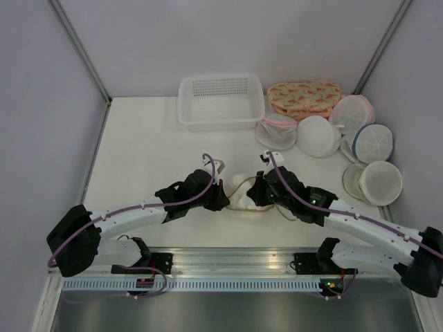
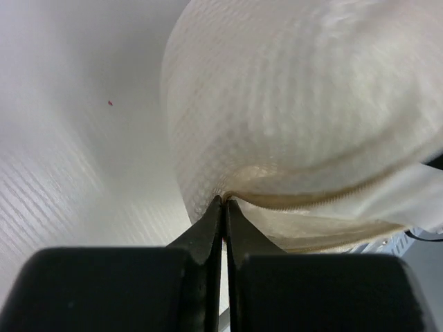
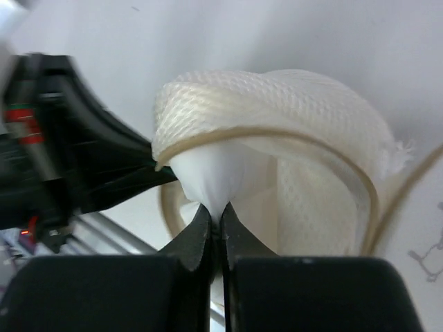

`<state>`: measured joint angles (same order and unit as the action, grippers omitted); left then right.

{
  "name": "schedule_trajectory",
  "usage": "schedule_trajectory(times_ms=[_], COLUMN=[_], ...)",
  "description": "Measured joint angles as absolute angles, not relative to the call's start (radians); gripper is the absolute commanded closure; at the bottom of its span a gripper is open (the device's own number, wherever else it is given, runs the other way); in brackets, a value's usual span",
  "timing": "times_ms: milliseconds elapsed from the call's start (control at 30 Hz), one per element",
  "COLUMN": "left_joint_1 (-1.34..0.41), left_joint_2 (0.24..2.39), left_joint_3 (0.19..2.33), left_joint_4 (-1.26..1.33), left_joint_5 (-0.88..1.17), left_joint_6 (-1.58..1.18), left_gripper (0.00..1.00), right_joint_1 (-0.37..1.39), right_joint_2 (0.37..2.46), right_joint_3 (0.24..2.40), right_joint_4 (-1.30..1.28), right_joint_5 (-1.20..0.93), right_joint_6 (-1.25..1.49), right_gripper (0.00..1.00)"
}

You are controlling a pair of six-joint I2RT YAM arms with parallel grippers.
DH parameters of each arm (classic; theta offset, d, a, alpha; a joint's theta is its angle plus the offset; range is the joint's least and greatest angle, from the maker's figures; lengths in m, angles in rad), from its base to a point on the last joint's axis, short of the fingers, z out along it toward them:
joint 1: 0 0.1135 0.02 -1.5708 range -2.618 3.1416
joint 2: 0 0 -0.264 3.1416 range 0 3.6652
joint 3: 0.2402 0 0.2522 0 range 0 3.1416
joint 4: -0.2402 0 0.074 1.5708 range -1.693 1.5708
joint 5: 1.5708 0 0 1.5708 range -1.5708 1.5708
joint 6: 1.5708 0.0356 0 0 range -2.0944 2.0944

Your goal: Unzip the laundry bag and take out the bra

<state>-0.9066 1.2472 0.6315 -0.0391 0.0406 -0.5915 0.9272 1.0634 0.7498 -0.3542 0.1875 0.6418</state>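
Near center, L end effector [image 2: 223, 207] closed on laundry bag [image 2: 297, 104] edge, R end effector [image 3: 216, 218] closed on bra [image 3: 214, 173] w/in.

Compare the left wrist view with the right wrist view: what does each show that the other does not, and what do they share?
Only the left wrist view shows the left gripper shut on the mesh of the laundry bag by the zip teeth, and a red speck on the table. Only the right wrist view shows the right gripper shut on the bra, smooth white fabric poking out under the bag's tan rim. Both show the cream mesh bag and shut jaws pinching fabric.
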Motion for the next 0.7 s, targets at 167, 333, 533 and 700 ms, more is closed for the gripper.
schedule_trajectory(times_ms=[167,333,533,700], left_joint_1=[-0.907,-0.907,-0.907,-0.907], left_joint_2=[1.246,1.244,1.228,1.218], left_joint_3=[0.632,0.631,0.63,0.619], left_joint_4=[-0.019,-0.017,-0.032,-0.043], left_joint_5=[0.035,0.031,0.0,-0.007], left_joint_6=[-0.598,-0.604,-0.604,-0.605], left_gripper=[0.98,0.98,0.98,0.98], right_joint_1=[0.923,0.894,0.878,0.878], right_joint_2=[0.876,0.877,1.0,1.011], right_joint_3=[0.739,0.714,0.706,0.688], right_joint_4=[-0.309,-0.262,-0.213,-0.173], right_joint_5=[0.082,-0.07,-0.326,-0.484], right_joint_6=[0.646,0.673,0.675,0.661], right_gripper=[1.0,1.0,1.0,1.0])
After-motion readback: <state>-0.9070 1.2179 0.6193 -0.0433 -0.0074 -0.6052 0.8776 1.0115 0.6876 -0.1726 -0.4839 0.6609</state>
